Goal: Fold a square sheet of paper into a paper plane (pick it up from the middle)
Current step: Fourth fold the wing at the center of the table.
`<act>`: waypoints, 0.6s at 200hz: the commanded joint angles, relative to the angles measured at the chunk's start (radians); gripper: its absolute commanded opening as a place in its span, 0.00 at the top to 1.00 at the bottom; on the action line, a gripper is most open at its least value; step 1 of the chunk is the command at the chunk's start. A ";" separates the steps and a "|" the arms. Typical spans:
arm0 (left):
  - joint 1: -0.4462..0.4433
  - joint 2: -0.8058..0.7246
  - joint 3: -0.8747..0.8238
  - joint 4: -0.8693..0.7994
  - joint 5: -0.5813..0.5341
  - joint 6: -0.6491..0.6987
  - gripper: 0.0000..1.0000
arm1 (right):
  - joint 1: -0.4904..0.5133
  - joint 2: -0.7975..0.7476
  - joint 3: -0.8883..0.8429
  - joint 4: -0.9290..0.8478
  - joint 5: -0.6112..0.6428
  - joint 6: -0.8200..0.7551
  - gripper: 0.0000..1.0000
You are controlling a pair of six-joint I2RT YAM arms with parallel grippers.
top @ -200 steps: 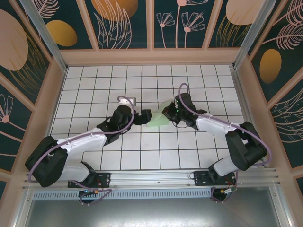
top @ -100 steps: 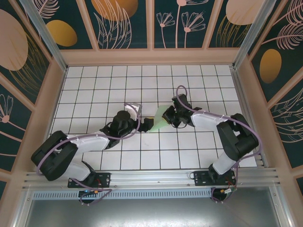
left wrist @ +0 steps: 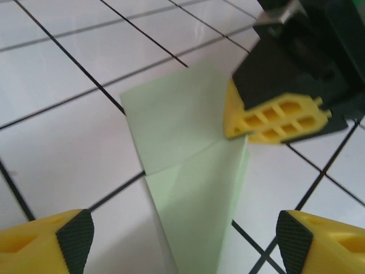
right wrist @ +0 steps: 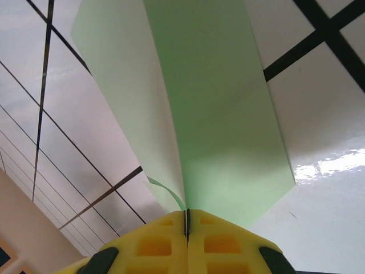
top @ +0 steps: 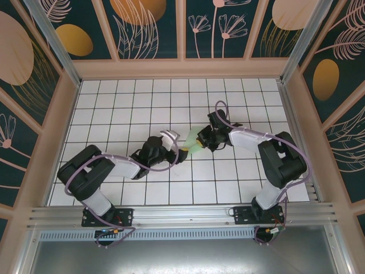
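Observation:
The pale mint-green paper (top: pixel 190 142), folded to a tapering creased shape, lies mid-table between both grippers. My right gripper (top: pixel 203 137) is shut on its right edge; in the right wrist view the yellow fingers (right wrist: pixel 187 221) meet on the paper (right wrist: pixel 222 103), which fans out from them with one flap curling up. In the left wrist view the paper (left wrist: pixel 188 165) lies on the tiles and its narrow end runs between my left gripper's (left wrist: pixel 185 242) wide-open fingertips, with no contact visible. The right gripper's fingers (left wrist: pixel 276 117) pinch its far edge. My left gripper (top: pixel 174 148) sits just left of the paper.
A white tiled table (top: pixel 114 108) with black grid lines is ringed by dark teal, plant-patterned walls in beige frames (top: pixel 182 68). Both arms are bent inward toward the centre, and a metal rail (top: pixel 182 214) runs along the near edge.
Both arms have folded in closer, elbows swinging toward the middle. My left gripper dropped slightly toward the near side. The paper stayed pinched in the right gripper, turned a little.

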 commanded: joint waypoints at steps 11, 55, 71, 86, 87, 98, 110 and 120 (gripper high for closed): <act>-0.023 0.083 0.053 0.076 0.092 0.127 0.20 | -0.002 0.027 0.037 -0.066 -0.036 0.022 1.00; -0.027 0.170 0.093 0.112 0.138 0.176 0.31 | -0.008 0.039 0.063 -0.093 -0.049 0.004 1.00; -0.027 0.186 0.092 0.124 0.143 0.207 0.33 | -0.010 0.040 0.072 -0.101 -0.054 -0.012 1.00; -0.028 0.208 0.110 0.109 0.143 0.229 0.38 | -0.012 0.042 0.078 -0.109 -0.055 -0.022 1.00; -0.027 0.210 0.111 0.108 0.142 0.230 0.39 | -0.012 0.042 0.077 -0.108 -0.056 -0.023 1.00; -0.027 0.225 0.126 0.095 0.136 0.234 0.43 | -0.014 0.046 0.077 -0.108 -0.061 -0.026 1.00; -0.028 0.237 0.135 0.096 0.130 0.235 0.46 | -0.014 0.048 0.078 -0.106 -0.067 -0.029 1.00; -0.028 0.243 0.137 0.101 0.122 0.234 0.48 | -0.014 0.050 0.077 -0.107 -0.069 -0.030 1.00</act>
